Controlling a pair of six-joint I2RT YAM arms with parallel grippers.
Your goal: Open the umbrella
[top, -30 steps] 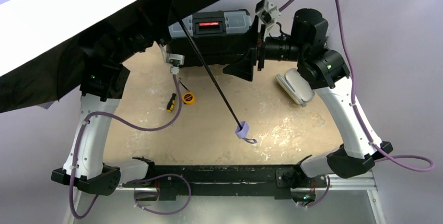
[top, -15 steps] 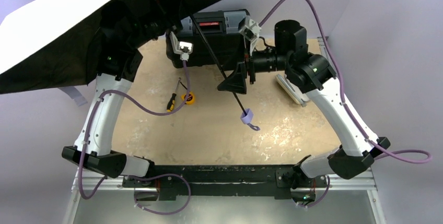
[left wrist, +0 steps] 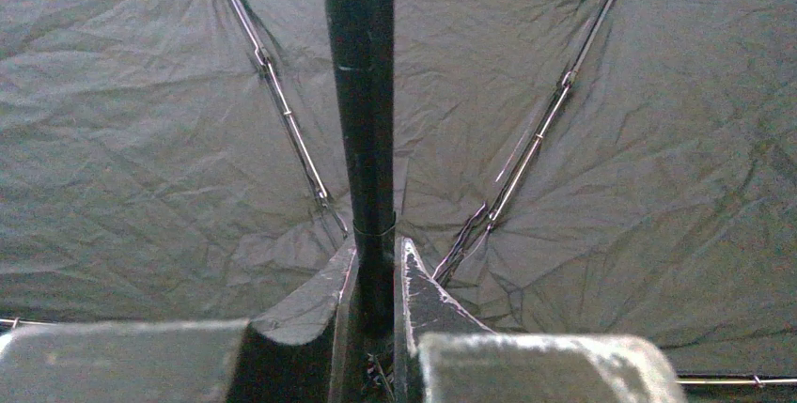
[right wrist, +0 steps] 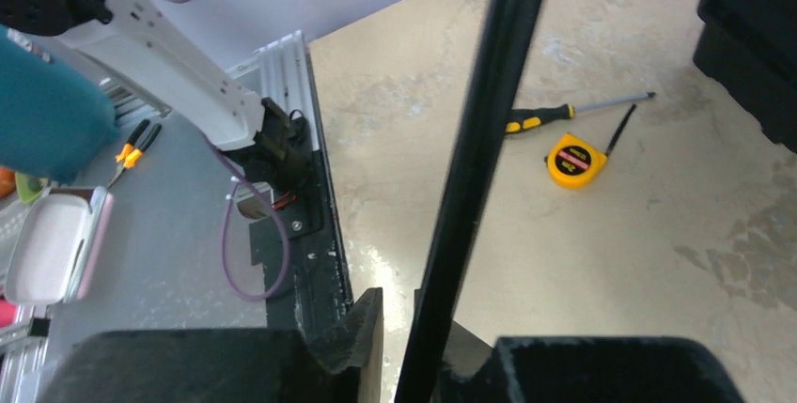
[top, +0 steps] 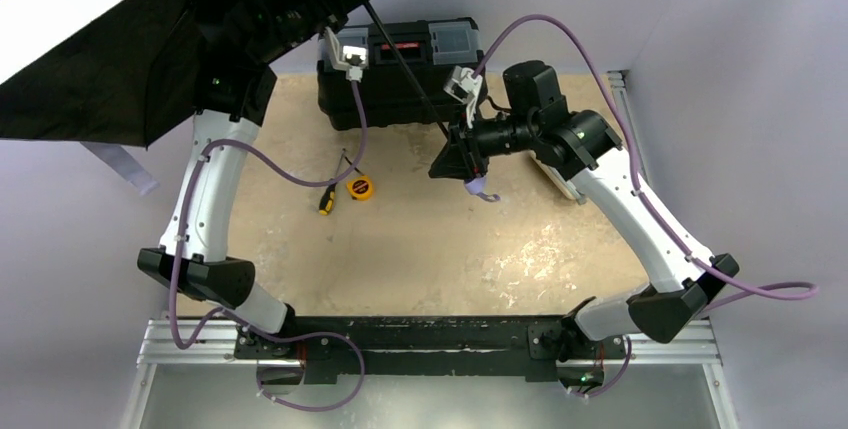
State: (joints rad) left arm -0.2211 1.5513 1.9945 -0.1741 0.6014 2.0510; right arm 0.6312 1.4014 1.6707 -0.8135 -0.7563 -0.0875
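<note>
The umbrella's open canopy (top: 100,19) fills the top left, pale outside and black inside. Its thin black shaft (top: 405,59) slants down to a small lavender-grey handle (top: 478,189) hanging over the table. My right gripper (top: 452,157) is shut on the shaft (right wrist: 479,140) just above the handle, and in the right wrist view the shaft runs between its narrow jaws (right wrist: 399,314). The canopy hides my left gripper in the top view. In the left wrist view it (left wrist: 376,257) is shut on the upper shaft (left wrist: 359,93), under the black lining (left wrist: 141,140).
A black toolbox (top: 400,89) with a red latch stands at the back of the beige table (top: 420,249). A yellow tape measure (top: 359,187) and a screwdriver (top: 327,199) lie left of centre. A pale flat object (top: 557,179) lies under my right forearm.
My right gripper has come down onto the shaft and closed from wide open. The left arm has carried the umbrella back, and the handle has moved toward the right gripper.
</note>
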